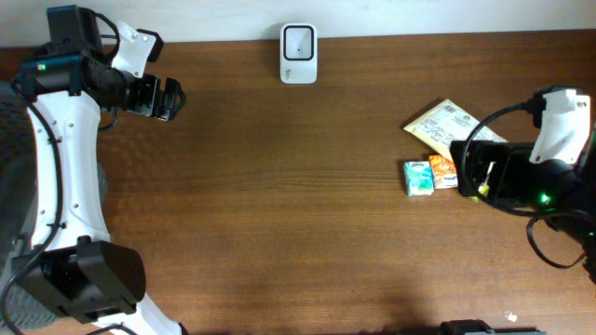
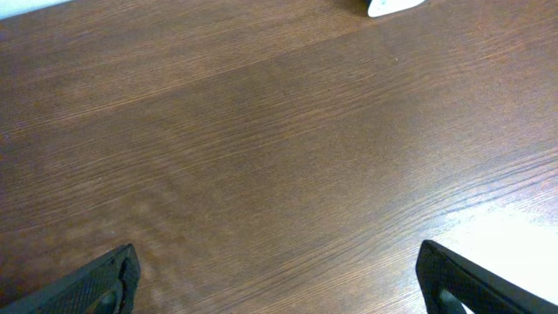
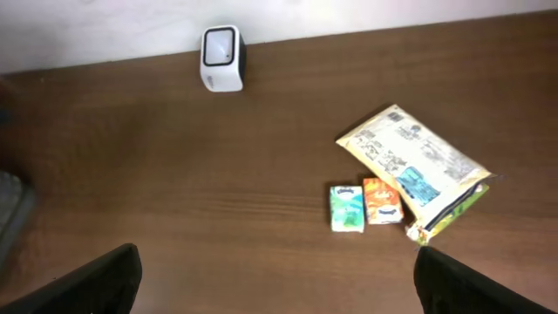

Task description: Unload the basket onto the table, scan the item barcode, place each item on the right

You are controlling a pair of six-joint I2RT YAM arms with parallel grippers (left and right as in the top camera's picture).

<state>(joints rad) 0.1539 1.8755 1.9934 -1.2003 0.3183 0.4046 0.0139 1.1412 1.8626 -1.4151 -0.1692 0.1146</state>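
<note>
A white barcode scanner [image 1: 298, 53] stands at the table's far edge, also in the right wrist view [image 3: 221, 58]; one corner of it shows in the left wrist view [image 2: 392, 6]. At the right lie a yellow printed packet [image 1: 445, 124] [image 3: 411, 164], a small green pack [image 1: 418, 177] [image 3: 346, 208] and a small orange pack [image 1: 441, 170] [image 3: 381, 201]. My right gripper [image 1: 463, 171] [image 3: 277, 296] hangs open just right of these items, holding nothing. Far left, my left gripper [image 1: 173, 99] [image 2: 277, 292] is open over bare wood.
The brown wooden table [image 1: 279, 205] stretches between the two arms. A pale wall runs behind the scanner. The right arm's cables [image 1: 549, 247] hang near the right edge.
</note>
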